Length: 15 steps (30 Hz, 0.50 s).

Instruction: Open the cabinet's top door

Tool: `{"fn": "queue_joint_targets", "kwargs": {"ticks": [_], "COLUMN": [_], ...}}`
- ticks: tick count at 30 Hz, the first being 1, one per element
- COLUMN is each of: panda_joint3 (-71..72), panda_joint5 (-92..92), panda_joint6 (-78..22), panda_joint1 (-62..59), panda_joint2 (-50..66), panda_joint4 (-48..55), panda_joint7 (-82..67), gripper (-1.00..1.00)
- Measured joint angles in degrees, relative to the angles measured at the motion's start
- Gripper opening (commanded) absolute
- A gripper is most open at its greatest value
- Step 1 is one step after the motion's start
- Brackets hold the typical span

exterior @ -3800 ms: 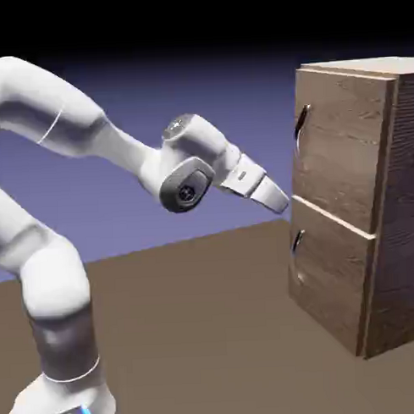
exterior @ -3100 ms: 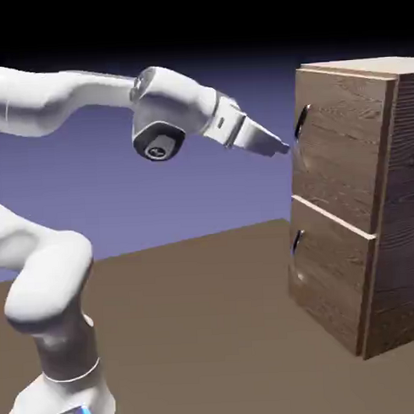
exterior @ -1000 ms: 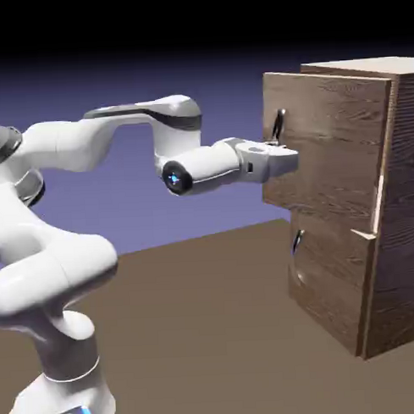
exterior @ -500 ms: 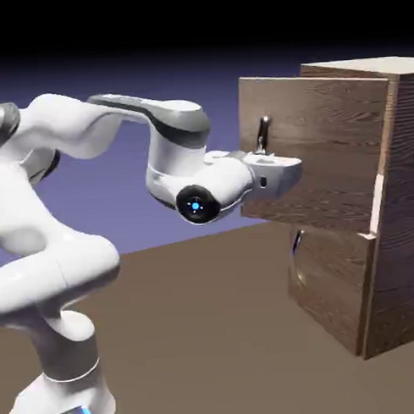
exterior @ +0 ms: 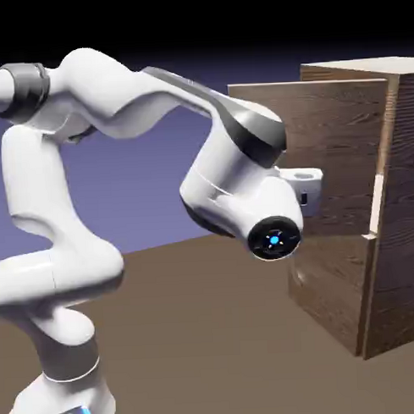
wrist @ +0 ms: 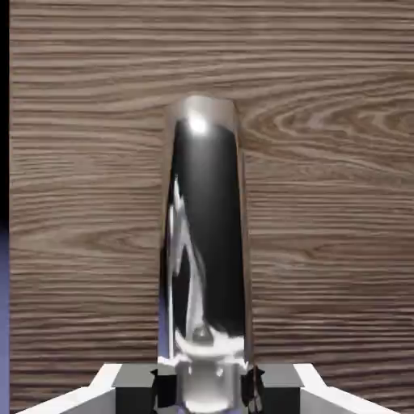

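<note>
Cabinet: tall, brown wood-grain, standing on the table at the exterior view's right.
Top door: swung well out from the cabinet front, its panel facing the exterior camera; its edge nearest the cabinet stands clear of the body, with a pale strip showing in the gap.
Lower panel: closed, flush with the cabinet front below the open door.
Handle: a dark, shiny metal bar, filling the middle of the hand view from near the top down to the bottom edge, with the door's wood grain behind it (in the exterior view the arm hides it).
Pincer: pinching the handle; the metal bar sits between the two grey finger tips at the bottom of the hand view, touching both.
Arm: white, rising from the lower left of the exterior view, arching high and coming down in front of the door; the wrist with its round blue-lit end faces the camera, and the hand reaches behind it to the door panel.
Backdrop: plain blue-violet, dark toward the top.
</note>
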Motion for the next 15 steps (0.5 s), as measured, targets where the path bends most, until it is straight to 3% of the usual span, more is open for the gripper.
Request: {"fn": "queue_joint_targets", "kwargs": {"ticks": [14,15], "panda_joint3": [5.5,5.7], "panda_joint5": [-23.2,-24.0], "panda_joint6": [-1.2,-1.2], "panda_joint1": [-2.0,-1.9], "panda_joint2": [29.0,30.1], "panda_joint4": [22.7,23.6], "panda_joint7": [-1.7,-1.5], "gripper": [-1.00,1.00]}}
